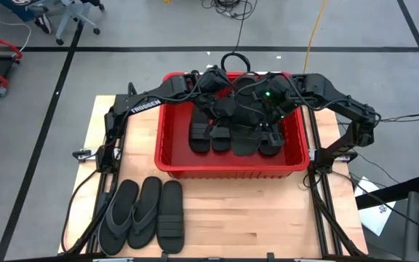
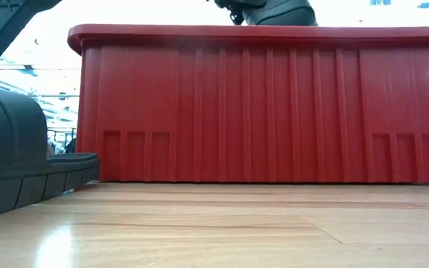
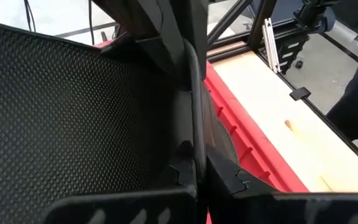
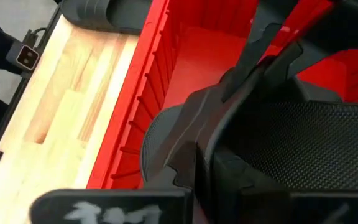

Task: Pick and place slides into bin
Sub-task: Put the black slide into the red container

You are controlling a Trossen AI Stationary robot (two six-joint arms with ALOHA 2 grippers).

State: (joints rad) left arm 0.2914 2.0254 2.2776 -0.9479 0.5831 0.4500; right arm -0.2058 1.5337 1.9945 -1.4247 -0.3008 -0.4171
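While both arms reach over bin (image 1: 167, 161) at table centre: L gripper (image 1: 211, 110) clamped on edge of slide (image 3: 67, 118), held above bin. R gripper (image 1: 266, 120) also clamped on slide (image 4: 316, 143) over bin interior. Approx 4 slides in bin (image 1: 231, 137), abreast. 3 slides on table (image 1: 142, 214), just in front of bin, side by side.

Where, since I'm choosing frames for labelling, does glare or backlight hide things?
Low view: the room above the bin is washed out to white, so the arm there is a mere silhouette, and a pale sheen lies on the table. High view: evenly lit, no strong glare. Left wrist view: a slide close to the lens blocks most of the picture.
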